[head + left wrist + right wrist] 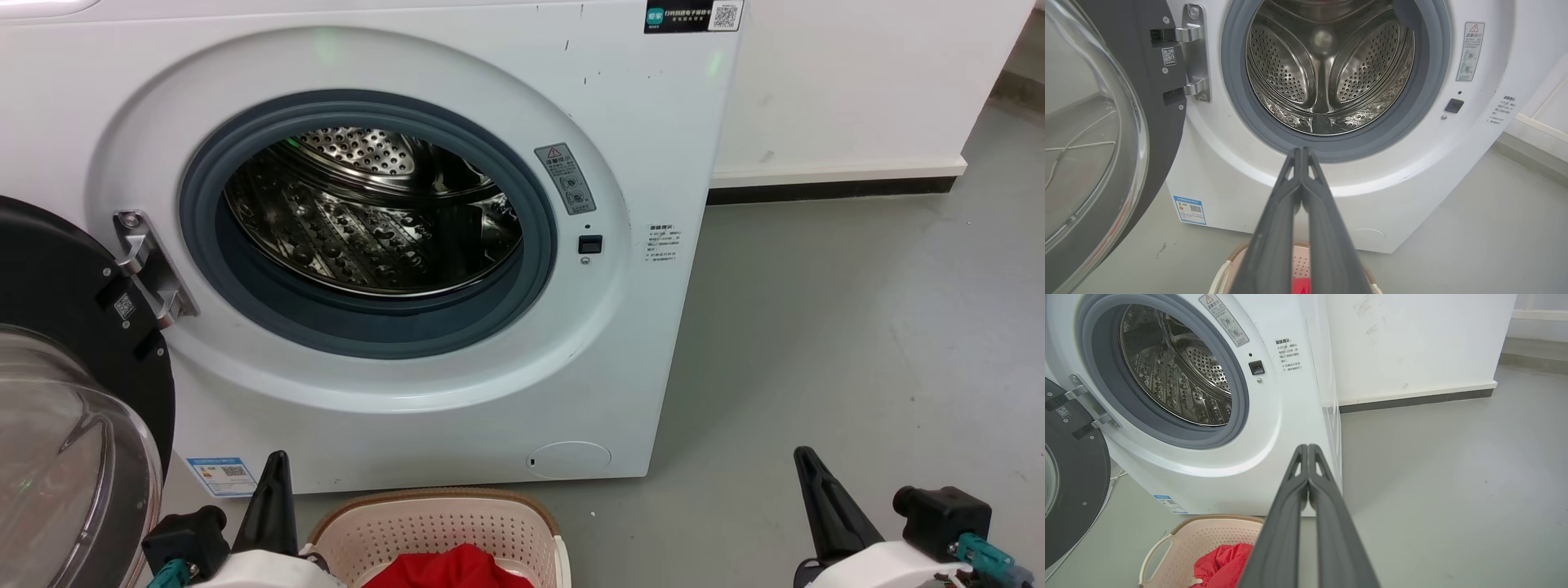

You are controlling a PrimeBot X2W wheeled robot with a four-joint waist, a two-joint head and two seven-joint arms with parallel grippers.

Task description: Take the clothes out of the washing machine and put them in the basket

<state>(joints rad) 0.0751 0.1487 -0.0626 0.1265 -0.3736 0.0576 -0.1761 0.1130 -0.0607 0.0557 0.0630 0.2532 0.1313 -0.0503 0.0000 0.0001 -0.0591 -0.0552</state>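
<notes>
The white washing machine (pixel 408 425) stands with its black-framed glass door (pixel 65 408) swung open to the left. Its steel drum (pixel 367 212) shows bare metal with no fabric in sight. Red clothes (pixel 457 569) lie in the cream basket (pixel 433 523) on the floor in front of the machine. In the right wrist view the same red clothes (pixel 1224 563) sit in the basket (pixel 1196 539). My left gripper (pixel 277 457) hovers at the basket's left edge, shut and holding nothing. My right gripper (pixel 804 453) is shut over the bare floor, well right of the basket.
Grey floor (pixel 857 343) stretches to the right of the machine. A white wall with a dark baseboard (pixel 833 189) runs behind it. The open door takes up the space on the left, and a thin cable (pixel 1112 482) lies on the floor beneath it.
</notes>
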